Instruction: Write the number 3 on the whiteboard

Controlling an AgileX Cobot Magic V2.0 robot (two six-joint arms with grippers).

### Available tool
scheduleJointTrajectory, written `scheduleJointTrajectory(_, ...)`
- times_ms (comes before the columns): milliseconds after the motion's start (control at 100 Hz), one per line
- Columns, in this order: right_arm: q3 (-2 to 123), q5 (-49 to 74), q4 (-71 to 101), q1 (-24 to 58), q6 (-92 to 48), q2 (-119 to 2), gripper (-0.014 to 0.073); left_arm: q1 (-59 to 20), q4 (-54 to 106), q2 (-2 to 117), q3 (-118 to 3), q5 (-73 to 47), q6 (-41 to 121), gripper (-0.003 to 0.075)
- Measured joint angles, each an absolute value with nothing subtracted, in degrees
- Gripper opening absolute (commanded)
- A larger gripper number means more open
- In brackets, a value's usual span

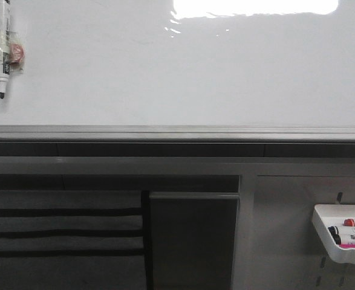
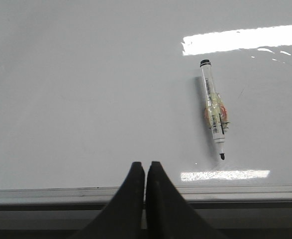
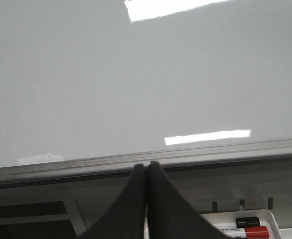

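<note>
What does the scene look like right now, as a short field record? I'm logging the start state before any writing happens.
whiteboard: blank, no numeral drawn, light glare at top
black marker: stuck on the board at its left side, tip down, uncapped
marker tray: on the grey perforated panel below right, holds markers
left tool: shut, holding nothing, apart from the marker
right tool: shut, holding nothing
task progress: not yet begun

We see bright overhead glare streaking the glossy whiteboard (image 1: 183, 72); below its rail, things look dim and soft.
</note>
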State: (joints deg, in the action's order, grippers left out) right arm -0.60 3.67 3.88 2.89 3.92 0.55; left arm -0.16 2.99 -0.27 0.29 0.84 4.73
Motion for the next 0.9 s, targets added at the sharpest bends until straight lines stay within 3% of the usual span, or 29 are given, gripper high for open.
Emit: scheduleJointTrajectory(900, -0.6, 2.2, 3.9, 2.9, 3.9, 0.5, -0.0069, -0.2, 3.0, -0.3, 0.3, 0.8, 4.7, -0.0020)
